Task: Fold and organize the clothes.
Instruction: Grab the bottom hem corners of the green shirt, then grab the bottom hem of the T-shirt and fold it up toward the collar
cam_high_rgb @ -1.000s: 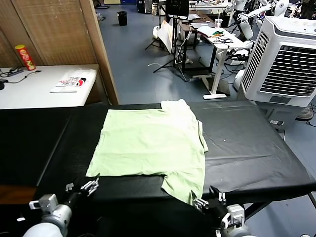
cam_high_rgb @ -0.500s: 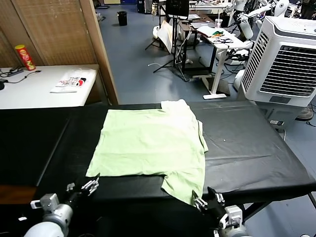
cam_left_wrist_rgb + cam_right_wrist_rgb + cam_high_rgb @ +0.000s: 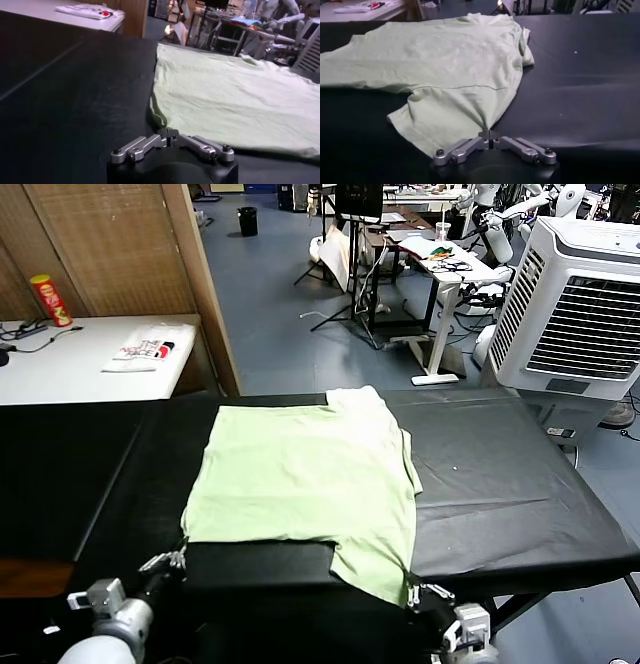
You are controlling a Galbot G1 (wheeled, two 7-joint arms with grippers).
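The clothes are one pale lime-green shirt (image 3: 300,474) lying flat on the black table (image 3: 500,484), its lower part to the left. My left gripper (image 3: 172,562) is at the shirt's near left corner. In the left wrist view it (image 3: 170,136) is shut, with a tuck of the shirt's hem (image 3: 159,120) pinched at its fingertips. My right gripper (image 3: 415,592) is at the near right corner by the table's front edge. In the right wrist view it (image 3: 489,134) is shut on the shirt (image 3: 450,65), and the cloth gathers into folds running to its tips.
A white side table (image 3: 60,369) at the left holds a white printed item (image 3: 145,349) and a red can (image 3: 45,299). A wooden partition (image 3: 130,244) stands behind it. A large white air cooler (image 3: 580,304) stands at the back right.
Both grippers have gone from open to shut on the shirt's near corners. The near right corner has been drawn toward the table's front edge, and the near left corner has bunched slightly.
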